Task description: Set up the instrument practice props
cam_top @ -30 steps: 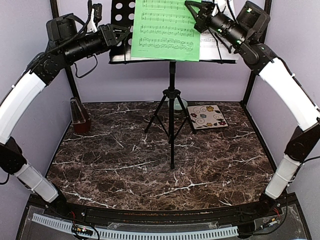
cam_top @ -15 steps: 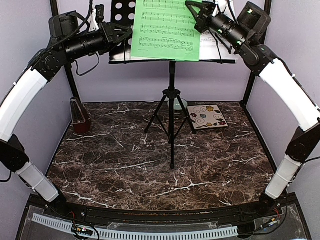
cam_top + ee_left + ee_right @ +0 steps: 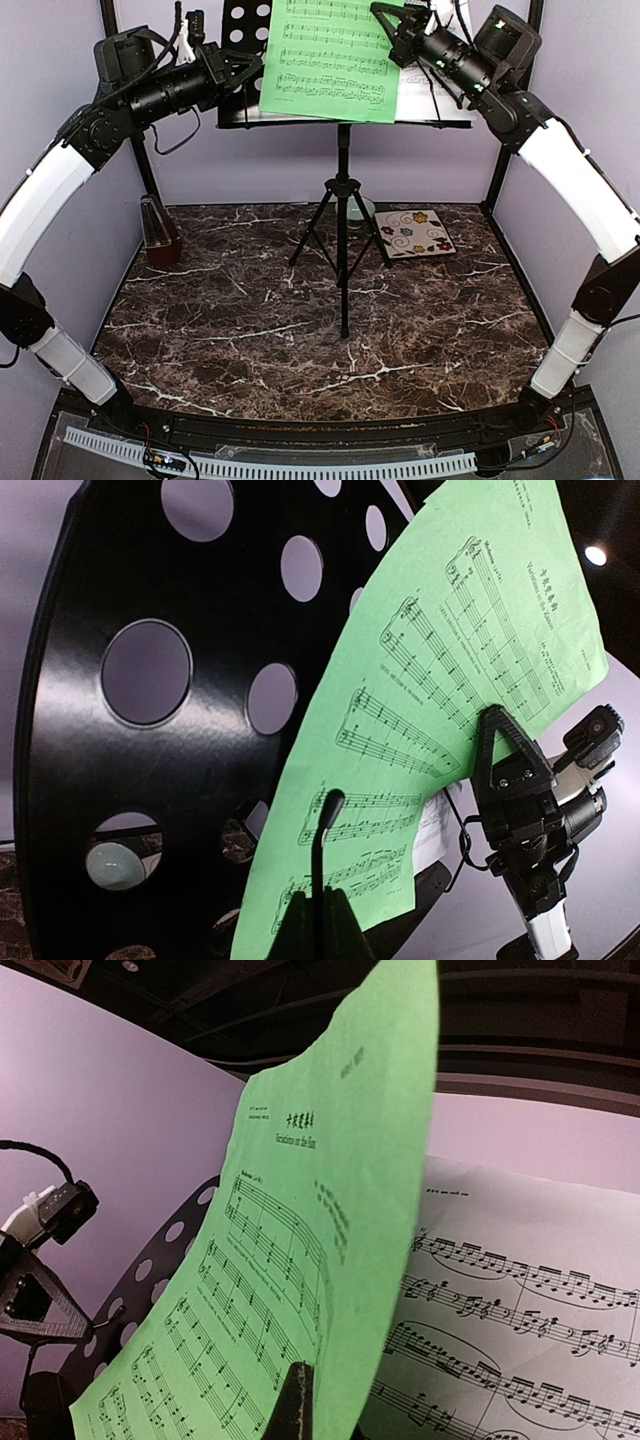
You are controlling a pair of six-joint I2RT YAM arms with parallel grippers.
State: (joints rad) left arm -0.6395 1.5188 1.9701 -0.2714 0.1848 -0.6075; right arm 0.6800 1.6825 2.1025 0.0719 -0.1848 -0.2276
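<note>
My right fingers (image 3: pixel 295 1405) pinch the green sheet (image 3: pixel 325 60), left fingers (image 3: pixel 318 860) pressed together beside it; if I pull, it may tear.

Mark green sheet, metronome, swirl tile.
green sheet (image 3: pixel 330 55), top external view, middle of the page.
metronome (image 3: pixel 158 232), top external view, its sloped front.
swirl tile (image 3: pixel 414 233), top external view, centre of patterned face.

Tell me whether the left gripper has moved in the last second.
Yes, slightly. In the top view the left gripper has turned a little and closed, staying at the left edge of the music stand.
</note>
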